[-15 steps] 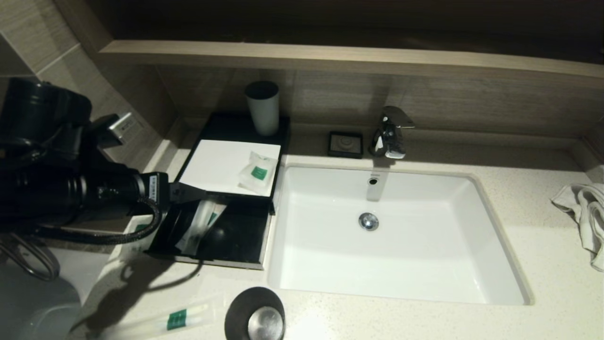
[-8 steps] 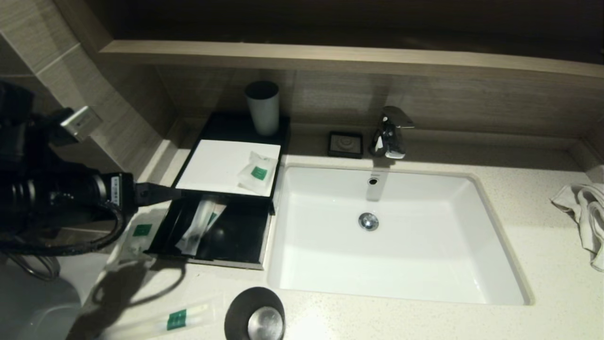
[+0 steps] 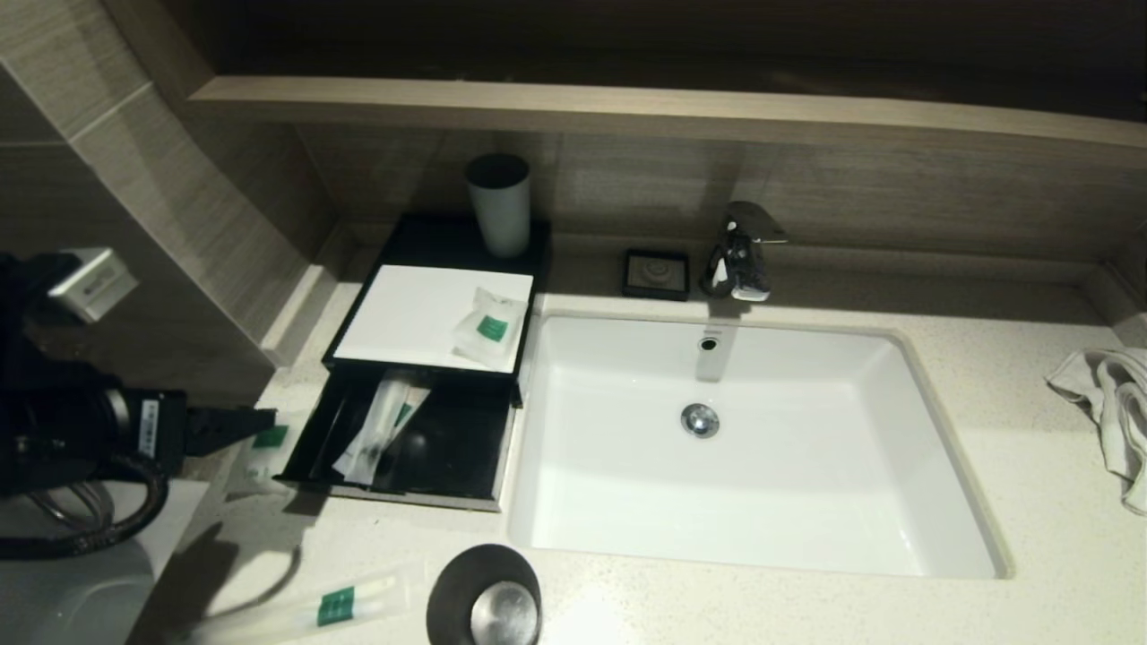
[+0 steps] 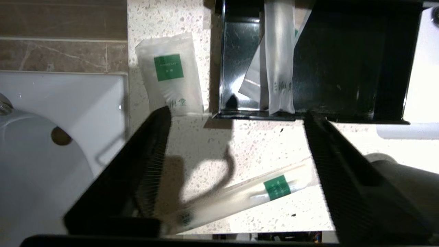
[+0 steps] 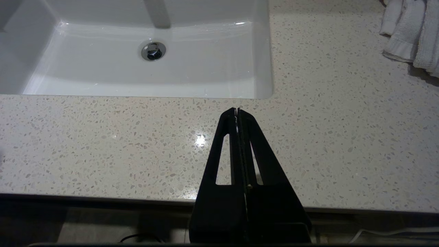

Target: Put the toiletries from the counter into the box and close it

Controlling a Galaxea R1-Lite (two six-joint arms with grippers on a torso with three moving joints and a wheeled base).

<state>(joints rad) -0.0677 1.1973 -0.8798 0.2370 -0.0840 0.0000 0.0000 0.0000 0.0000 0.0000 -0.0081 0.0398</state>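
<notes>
The black box (image 3: 408, 309) has its front drawer (image 3: 448, 448) pulled out, with a long sachet (image 3: 375, 428) lying inside. A small sachet (image 3: 488, 327) rests on the box's white top. Another small sachet (image 3: 260, 446) lies on the counter (image 3: 806, 609) just left of the drawer. A long sachet (image 3: 333, 607) lies near the counter's front edge. My left gripper (image 3: 242, 425) hovers left of the drawer, open and empty; in the left wrist view the gripper (image 4: 236, 113) frames the long sachet (image 4: 271, 188) on the counter below. My right gripper (image 5: 236, 110) is shut over the counter in front of the sink.
A grey cup (image 3: 498, 202) stands at the back of the box. A dark cup (image 3: 488, 596) sits at the front edge next to the long sachet. The white sink (image 3: 762, 466), faucet (image 3: 742, 251), small black soap dish (image 3: 657, 271) and a towel (image 3: 1111, 403) lie to the right.
My left arm has drawn back from the drawer, leftward and toward the front edge. That uncovered the small sachet beside the drawer. The long sachet stays in the drawer.
</notes>
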